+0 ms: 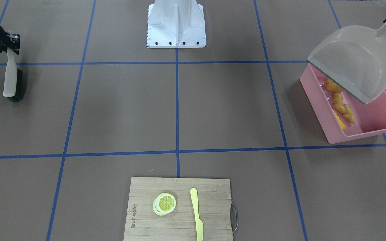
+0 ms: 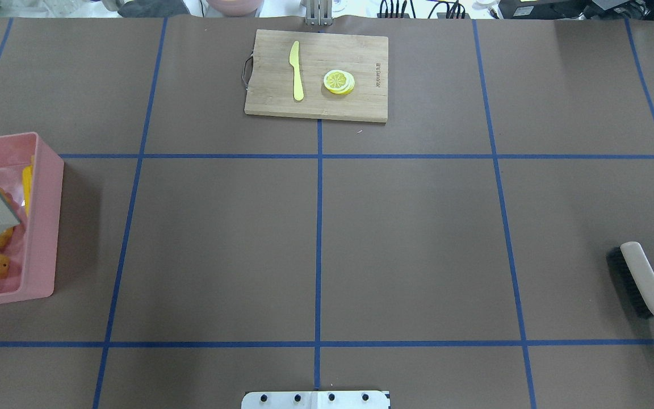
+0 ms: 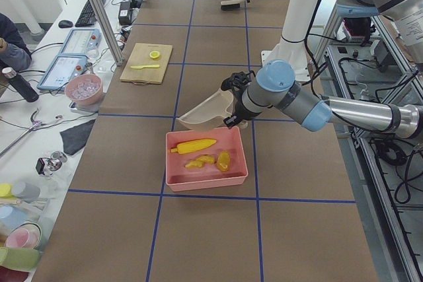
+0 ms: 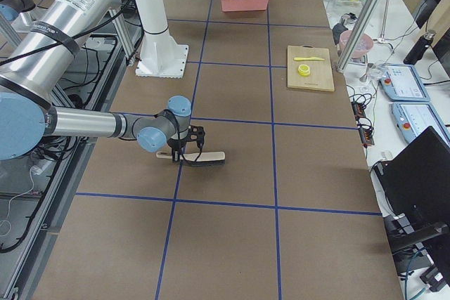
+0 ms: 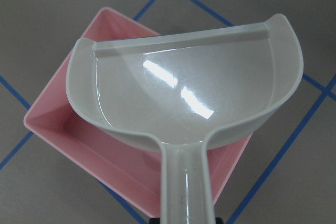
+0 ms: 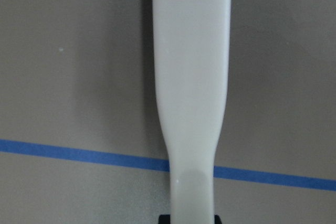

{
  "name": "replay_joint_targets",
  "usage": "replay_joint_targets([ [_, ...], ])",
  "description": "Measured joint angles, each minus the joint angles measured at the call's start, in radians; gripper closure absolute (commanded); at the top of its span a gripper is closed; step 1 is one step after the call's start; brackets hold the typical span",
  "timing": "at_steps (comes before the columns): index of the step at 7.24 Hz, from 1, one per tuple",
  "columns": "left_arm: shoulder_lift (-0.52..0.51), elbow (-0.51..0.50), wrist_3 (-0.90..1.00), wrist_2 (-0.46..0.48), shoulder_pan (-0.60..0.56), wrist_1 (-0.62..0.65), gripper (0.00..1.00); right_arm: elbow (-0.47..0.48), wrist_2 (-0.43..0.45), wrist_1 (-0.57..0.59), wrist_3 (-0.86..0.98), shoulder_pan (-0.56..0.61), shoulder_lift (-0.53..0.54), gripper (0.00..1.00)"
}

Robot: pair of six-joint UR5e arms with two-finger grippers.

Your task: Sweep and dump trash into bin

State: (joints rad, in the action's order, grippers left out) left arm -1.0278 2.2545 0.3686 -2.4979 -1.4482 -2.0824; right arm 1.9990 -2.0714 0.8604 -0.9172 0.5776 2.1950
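The pink bin (image 1: pixel 374 129) stands on the table on my left side. In it lie the potato (image 1: pixel 332 86), the ginger root (image 1: pixel 343 108) and the corn cob (image 1: pixel 340 122). My left gripper (image 3: pixel 232 100) is shut on the handle of the beige dustpan (image 1: pixel 357 67), which hangs tilted over the bin with its lip down. The left wrist view shows the pan (image 5: pixel 184 93) empty above the bin (image 5: pixel 52 119). My right gripper (image 1: pixel 10 42) is shut on the handle of a white brush (image 1: pixel 12 78) with black bristles, far from the bin.
A wooden cutting board (image 1: pixel 146 207) at the table's far side from me carries a lemon slice (image 1: pixel 164 203) and a pale yellow knife (image 1: pixel 197 214). My white base (image 1: pixel 176 23) stands between the arms. Blue tape lines cross the brown table.
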Motion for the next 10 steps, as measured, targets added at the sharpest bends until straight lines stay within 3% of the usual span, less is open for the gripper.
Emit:
replay_joint_targets([
  [1,-0.037,-0.019,-0.017,0.019,0.099,-0.06,1.0,0.001,-0.001,-0.003,-0.001,0.0,-0.001,0.49],
  [2,-0.087,-0.049,-0.023,0.057,0.212,-0.116,1.0,0.001,-0.001,-0.005,-0.002,-0.001,-0.001,0.43],
  [4,-0.201,-0.118,-0.024,0.171,0.424,-0.225,1.0,0.001,-0.003,-0.008,-0.003,-0.001,-0.001,0.4],
  [5,-0.264,-0.153,-0.023,0.216,0.508,-0.257,1.0,0.001,-0.003,-0.008,-0.003,-0.001,-0.001,0.31],
  [6,-0.331,-0.191,-0.02,0.242,0.584,-0.275,1.0,0.001,-0.004,-0.009,-0.003,-0.001,-0.001,0.0],
  [10,-0.547,-0.339,0.045,0.288,0.704,-0.289,1.0,0.024,-0.007,-0.012,0.01,0.071,-0.028,0.0],
])
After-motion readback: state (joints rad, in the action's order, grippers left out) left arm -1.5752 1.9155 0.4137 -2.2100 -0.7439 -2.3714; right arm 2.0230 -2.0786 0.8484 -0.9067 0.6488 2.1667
